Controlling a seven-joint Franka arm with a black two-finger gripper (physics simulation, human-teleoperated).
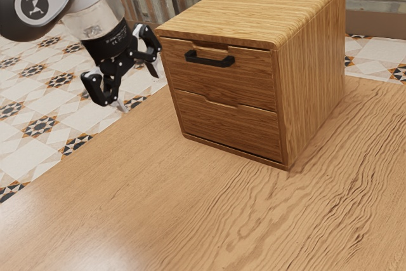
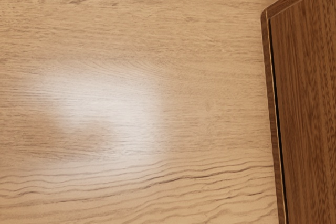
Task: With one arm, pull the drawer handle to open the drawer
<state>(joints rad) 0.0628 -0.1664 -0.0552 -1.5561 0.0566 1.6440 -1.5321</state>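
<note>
Exterior view puts the black two-finger pincer [image 1: 136, 85] in the air beside the front corner of the light-oak wooden cabinet [image 1: 304, 61]. It hangs over the wooden desk [image 1: 190, 214], apart from the cabinet, with its fingers spread wide and nothing between them.

The black bar handle [image 1: 210, 59] is mounted high on the upper drawer front [image 1: 222, 79]. That front sits flush with the plain lower drawer front [image 1: 231, 125], so I judge the drawer shut and the pull not yet begun.

The relation that matters is this: the handle lies toward the exterior view's right of the pincer, near but not touching, and a little higher than the fingertips. Its long axis runs level across the drawer front. The fingers would therefore need to close from above and below the bar, or hook behind it. The opening pull would come straight out from the drawer face, toward the exterior view's lower left.

Wrist view looks down on bare desk grain [image 2: 131, 103], with an edge of the cabinet's darker panel [image 2: 307, 108] just beside the hand. By my reading, the pincer points more at the desk than at the drawer face and must turn toward the bar.
</note>
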